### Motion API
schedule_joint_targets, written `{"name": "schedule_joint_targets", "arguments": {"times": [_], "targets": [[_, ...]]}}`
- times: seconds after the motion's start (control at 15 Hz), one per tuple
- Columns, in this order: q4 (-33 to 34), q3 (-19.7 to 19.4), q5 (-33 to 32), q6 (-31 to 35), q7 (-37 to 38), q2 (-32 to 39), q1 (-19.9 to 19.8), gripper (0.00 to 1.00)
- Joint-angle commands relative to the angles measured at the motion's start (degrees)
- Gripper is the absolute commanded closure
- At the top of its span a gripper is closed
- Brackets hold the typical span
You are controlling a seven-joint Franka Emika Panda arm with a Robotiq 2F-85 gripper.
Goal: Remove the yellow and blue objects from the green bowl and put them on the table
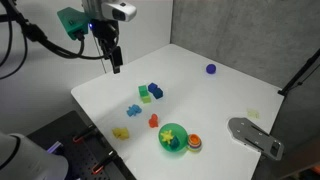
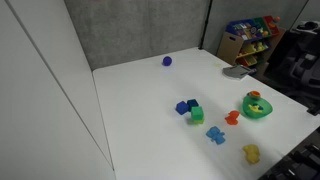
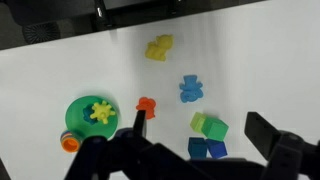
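The green bowl (image 3: pixel 72 110) stands on the white table and holds a yellow star-shaped object (image 3: pixel 100 111). I can make out a blue object inside it. The bowl shows in both exterior views (image 1: pixel 162 144) (image 2: pixel 247 111), near the table's edge. My gripper (image 1: pixel 114 62) hangs open and empty high above the table, well away from the bowl. In the wrist view its fingers (image 3: pixel 203 128) frame the green and blue blocks far below.
On the table lie blue blocks (image 1: pixel 156 90), a green block (image 1: pixel 145 98), a light blue toy (image 1: pixel 133 110), an orange toy (image 1: pixel 154 121), a yellow toy (image 1: pixel 121 132) and a purple ball (image 1: pixel 211 69). An orange piece (image 1: pixel 194 142) sits beside the bowl. A grey object (image 1: pixel 255 136) lies at the edge.
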Motion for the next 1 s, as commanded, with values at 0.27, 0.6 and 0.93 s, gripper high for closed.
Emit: {"name": "schedule_joint_targets", "arguments": {"times": [0.27,0.6,0.93], "targets": [[0.73,0.64,-1.04,1.10,0.46,1.29,-0.91,0.00],[1.97,-0.04,-4.48,6.38,0.14,5.57,-2.81,0.00],[2.70,-2.20,-7.06,13.02,-2.63,11.75,-4.49,0.00]]}}
